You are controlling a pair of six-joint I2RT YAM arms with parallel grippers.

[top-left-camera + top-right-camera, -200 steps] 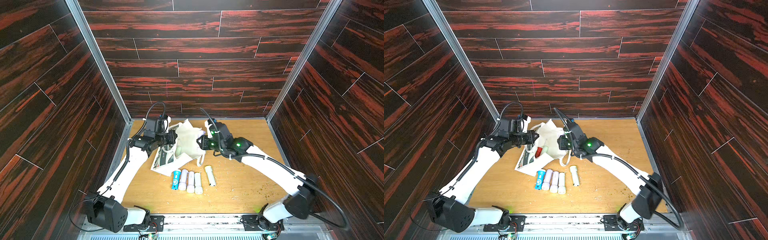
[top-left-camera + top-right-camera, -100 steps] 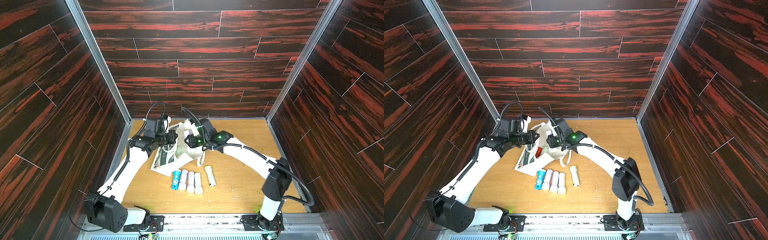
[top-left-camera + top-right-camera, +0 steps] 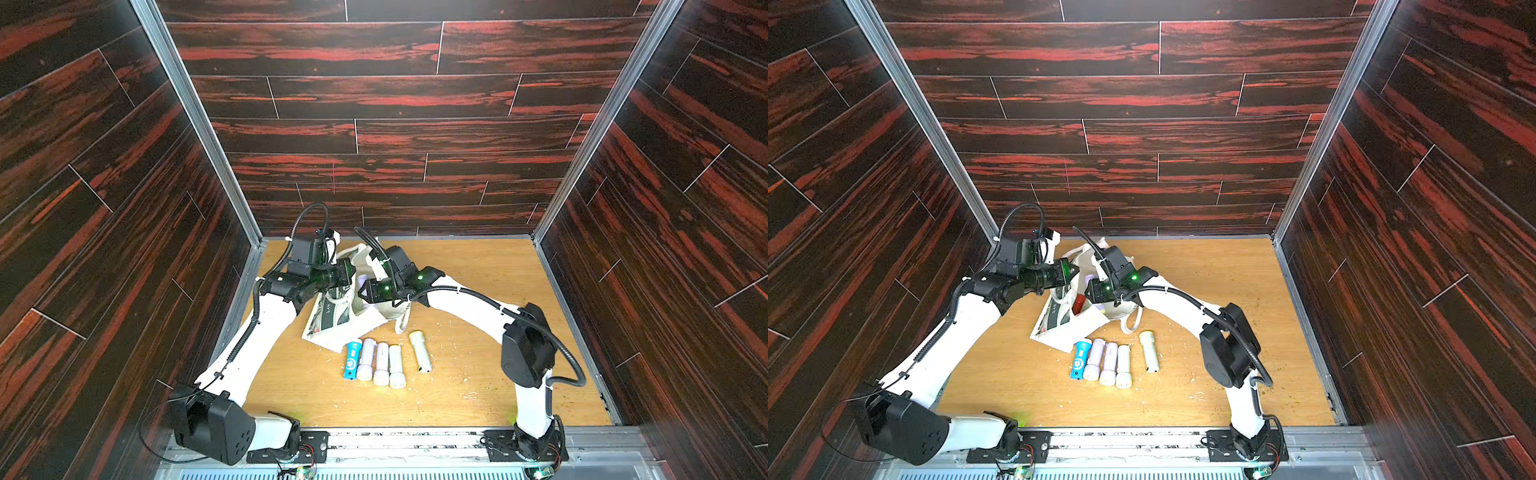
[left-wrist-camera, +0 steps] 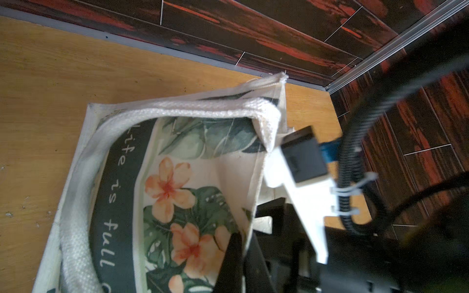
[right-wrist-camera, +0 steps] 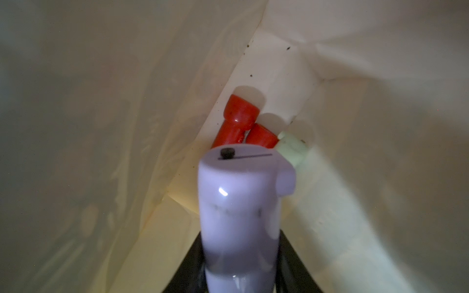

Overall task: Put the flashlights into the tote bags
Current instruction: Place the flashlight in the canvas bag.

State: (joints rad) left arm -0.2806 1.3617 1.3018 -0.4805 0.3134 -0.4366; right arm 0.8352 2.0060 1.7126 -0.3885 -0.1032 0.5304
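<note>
The cream tote bag (image 3: 353,328) (image 3: 1065,330) lies at the back left of the table with its mouth raised. My left gripper (image 3: 351,274) (image 4: 242,241) is shut on the bag's printed rim (image 4: 177,177), holding it up. My right gripper (image 3: 1088,289) (image 5: 241,253) is inside the bag's mouth, shut on a pale lilac flashlight (image 5: 238,203). Deep in the bag lie two red flashlights (image 5: 237,119) (image 5: 261,137) and a pale one (image 5: 293,149). On the table in front of the bag lie a blue flashlight (image 3: 352,359), three pale ones side by side (image 3: 381,363) and a cream one (image 3: 420,351).
The wooden table (image 3: 478,291) is walled in by dark panels on three sides. The bag's loop handle (image 3: 403,322) hangs out beside the cream flashlight. Both arm bases stand on the metal rail (image 3: 395,444) at the front edge.
My right arm has swung left and carried the lilac flashlight from beside the bag into its mouth. The left gripper has kept its hold on the rim.
</note>
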